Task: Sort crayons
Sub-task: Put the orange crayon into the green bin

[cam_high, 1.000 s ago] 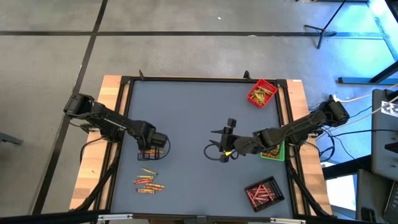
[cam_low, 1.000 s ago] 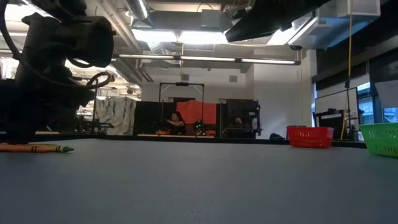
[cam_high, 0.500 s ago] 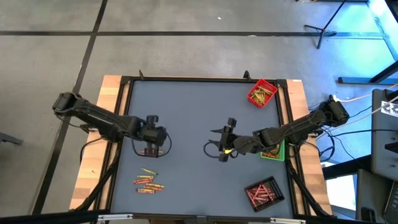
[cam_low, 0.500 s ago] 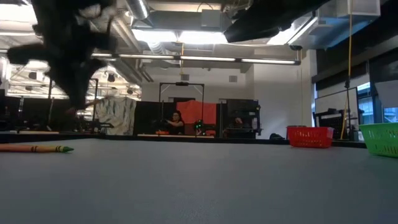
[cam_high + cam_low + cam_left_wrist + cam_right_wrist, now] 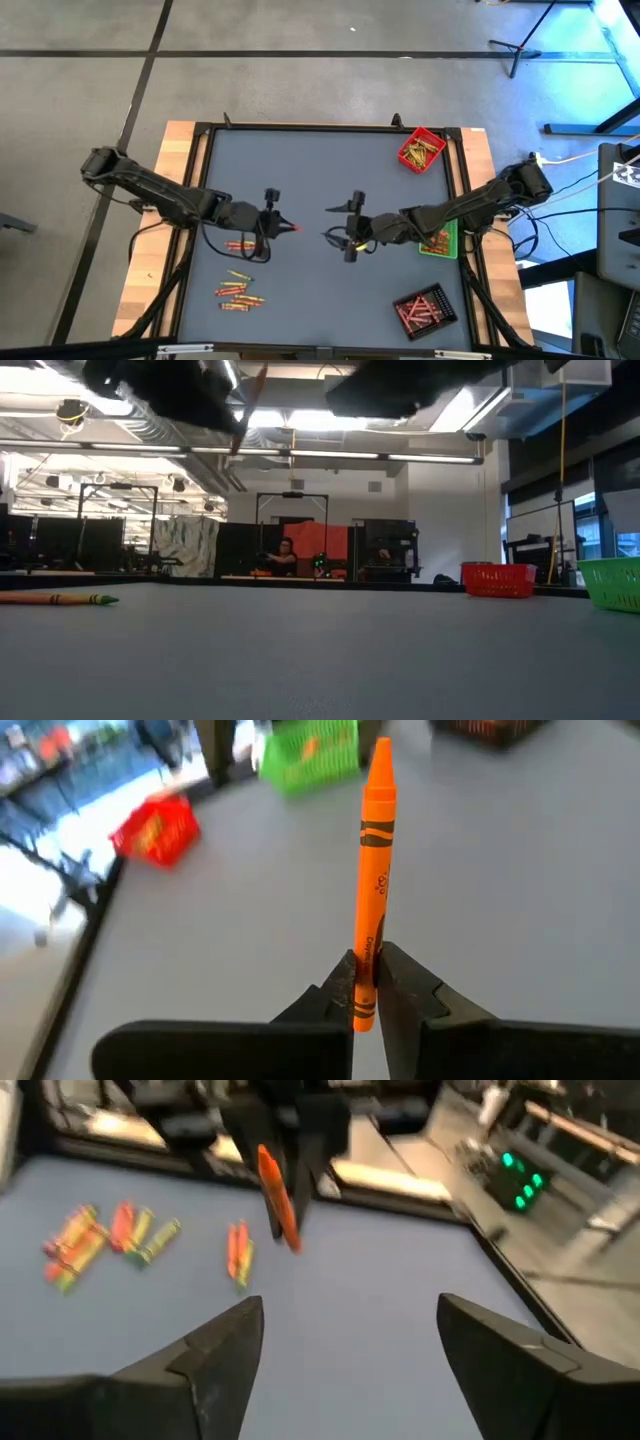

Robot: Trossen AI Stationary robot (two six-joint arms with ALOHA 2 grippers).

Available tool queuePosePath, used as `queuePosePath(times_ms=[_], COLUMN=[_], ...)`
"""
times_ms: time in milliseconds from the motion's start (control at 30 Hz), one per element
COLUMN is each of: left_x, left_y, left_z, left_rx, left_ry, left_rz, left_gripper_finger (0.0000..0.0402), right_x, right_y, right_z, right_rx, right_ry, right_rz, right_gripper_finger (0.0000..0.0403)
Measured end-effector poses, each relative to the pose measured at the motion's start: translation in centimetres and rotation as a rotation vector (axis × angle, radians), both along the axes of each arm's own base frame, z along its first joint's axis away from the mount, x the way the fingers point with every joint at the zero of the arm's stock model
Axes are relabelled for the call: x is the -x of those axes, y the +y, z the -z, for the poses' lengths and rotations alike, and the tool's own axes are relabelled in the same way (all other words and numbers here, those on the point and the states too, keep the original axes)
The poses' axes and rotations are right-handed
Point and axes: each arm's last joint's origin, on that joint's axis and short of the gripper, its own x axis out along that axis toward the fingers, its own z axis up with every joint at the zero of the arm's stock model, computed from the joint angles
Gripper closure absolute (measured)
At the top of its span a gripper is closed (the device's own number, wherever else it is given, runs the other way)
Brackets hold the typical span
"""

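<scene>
From above, we see the left pincer (image 5: 281,226) clamped on an orange crayon (image 5: 291,227) over the middle of the grey surface (image 5: 310,170), facing the right pincer (image 5: 340,234), whose fingers stand wide apart with nothing between them. A small heap of loose crayons (image 5: 238,290) lies near the front left, a few more under the left arm.

At surface level, we see one crayon (image 5: 57,599) lying flat at the left, with a red tray (image 5: 498,579) and a green tray (image 5: 610,582) far right.

The left wrist camera shows the orange crayon (image 5: 372,880) pinched by its lower end.

The right wrist camera shows that crayon (image 5: 278,1196) ahead of spread fingers (image 5: 510,1348).
</scene>
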Motion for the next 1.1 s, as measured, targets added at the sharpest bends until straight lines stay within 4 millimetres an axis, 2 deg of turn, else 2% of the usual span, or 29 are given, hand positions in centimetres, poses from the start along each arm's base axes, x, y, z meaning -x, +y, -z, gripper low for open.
queuePosePath(times_ms=[200, 433, 600, 900, 967, 1100], left_x=[-1.4, -3.2, -3.4, -3.4, -3.5, -3.5], left_y=[-0.3, -0.8, -0.7, -0.8, -0.8, -1.0], left_z=[-0.3, 0.1, 0.1, -0.1, -0.2, -0.3], left_rx=[-0.043, -0.069, -0.098, -0.09, -0.13, -0.131], left_ry=[-0.122, -0.23, -0.256, -0.273, -0.284, -0.286], left_rz=[0.043, 0.058, -0.013, 0.006, 0.028, 0.039], left_gripper_finger=[0.039, 0.039, 0.039, 0.039, 0.039, 0.0374], right_x=[-1.1, -2.1, -2.2, -2.2, -2.2, -2.2], right_y=[0.5, 0.1, -0.2, -0.2, -0.2, -0.2], right_z=[-0.2, -0.2, -0.3, -0.3, -0.4, -0.5], right_rx=[0.018, 0.012, 0.008, 0.022, 0.041, 0.044], right_ry=[-0.12, -0.226, -0.236, -0.235, -0.239, -0.245], right_rz=[-0.094, -0.167, -0.191, -0.194, -0.197, -0.188], right_gripper_finger=[0.0107, 0.0119, 0.0186, 0.0376, 0.0389, 0.0369])
